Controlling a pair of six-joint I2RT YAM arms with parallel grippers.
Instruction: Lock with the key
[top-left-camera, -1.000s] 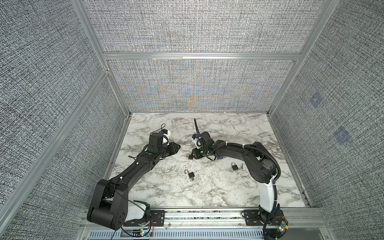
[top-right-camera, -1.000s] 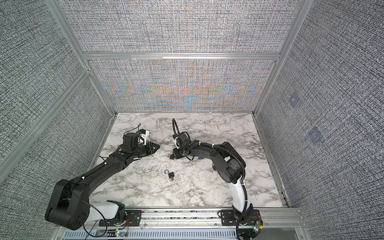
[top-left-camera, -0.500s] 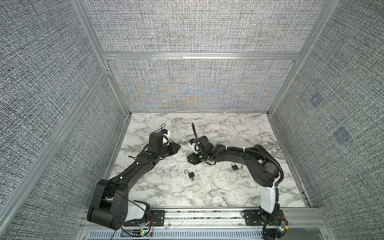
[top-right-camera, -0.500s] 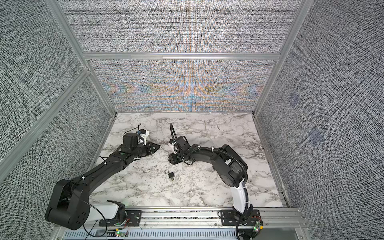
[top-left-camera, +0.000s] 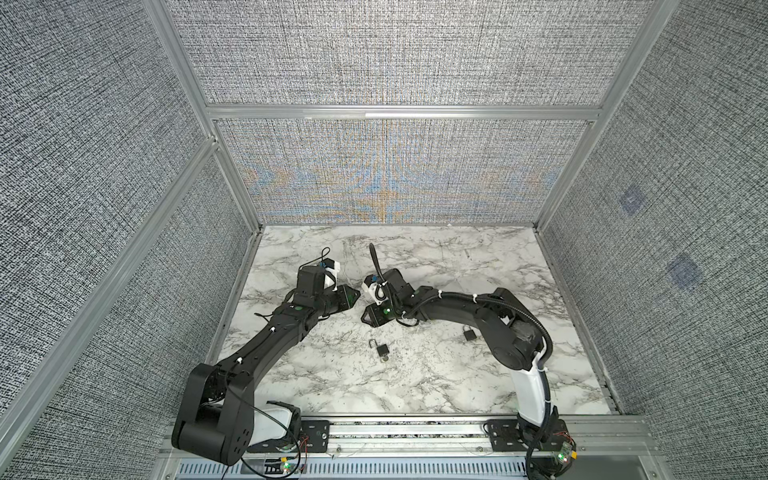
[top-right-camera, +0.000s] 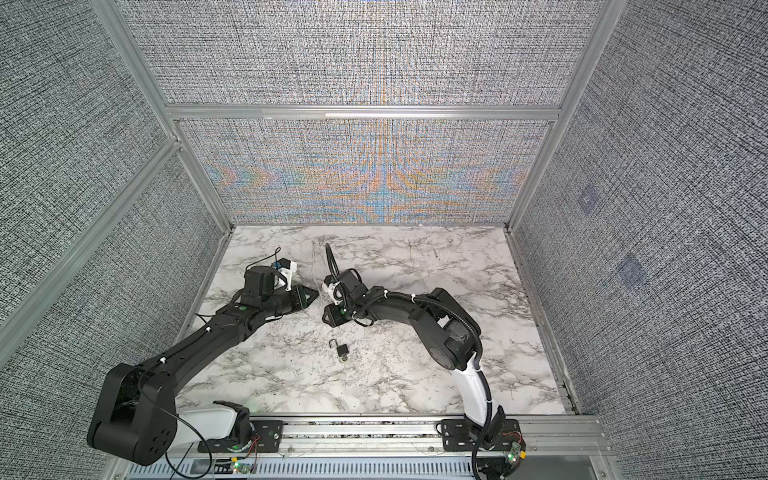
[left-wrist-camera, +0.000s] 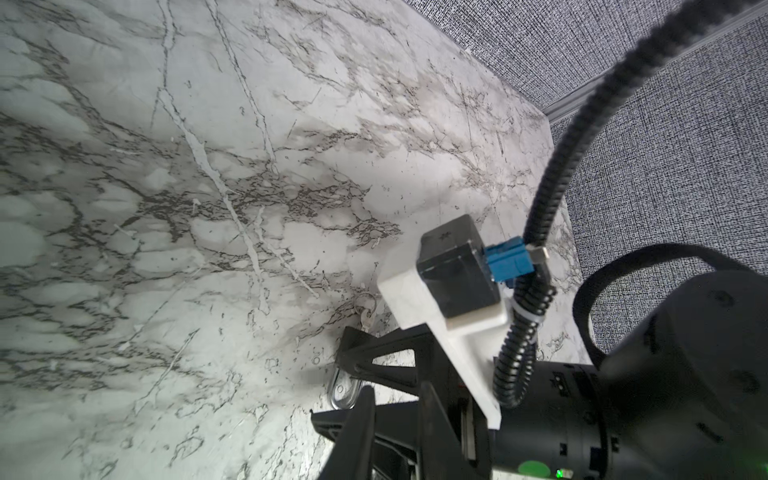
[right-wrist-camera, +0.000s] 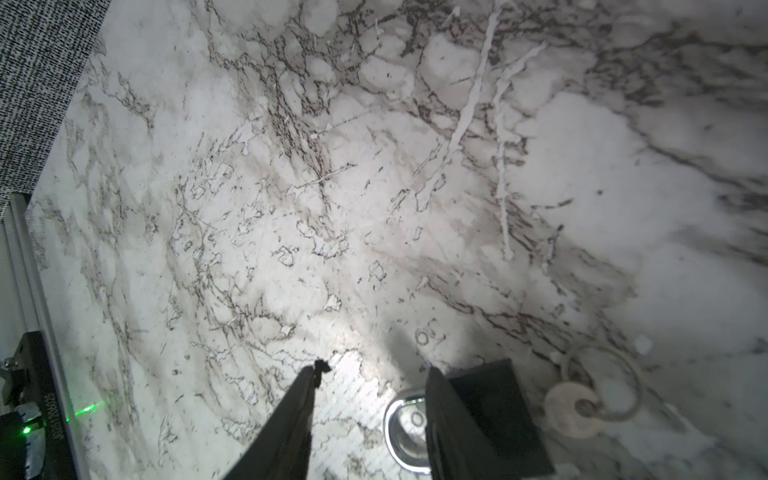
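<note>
A black padlock (right-wrist-camera: 494, 415) lies flat on the marble under my right gripper (right-wrist-camera: 376, 370). Its silver shackle (right-wrist-camera: 405, 432) peeks between the open jaws, while the body sits outside one finger (right-wrist-camera: 446, 428). A pale key (right-wrist-camera: 571, 409) on a wire ring (right-wrist-camera: 602, 382) rests at the body's end away from the shackle. In the left wrist view the shackle (left-wrist-camera: 345, 390) and key (left-wrist-camera: 366, 322) show beside the right gripper's finger. My left gripper (left-wrist-camera: 397, 386) hovers close by, jaws slightly parted and empty. In both top views the grippers (top-left-camera: 351, 296) (top-left-camera: 368, 323) nearly meet tip to tip, hiding this padlock.
A second padlock (top-left-camera: 381, 350) (top-right-camera: 341, 351) with its shackle swung open lies near the table's middle, in front of the grippers. Another small padlock (top-left-camera: 468, 332) sits by the right arm's elbow. Fabric walls and aluminium rails (top-left-camera: 232, 299) enclose the marble table (top-left-camera: 415, 382).
My right gripper has slid left and a little toward the front, closing in on the left gripper. The left arm has stayed put.
</note>
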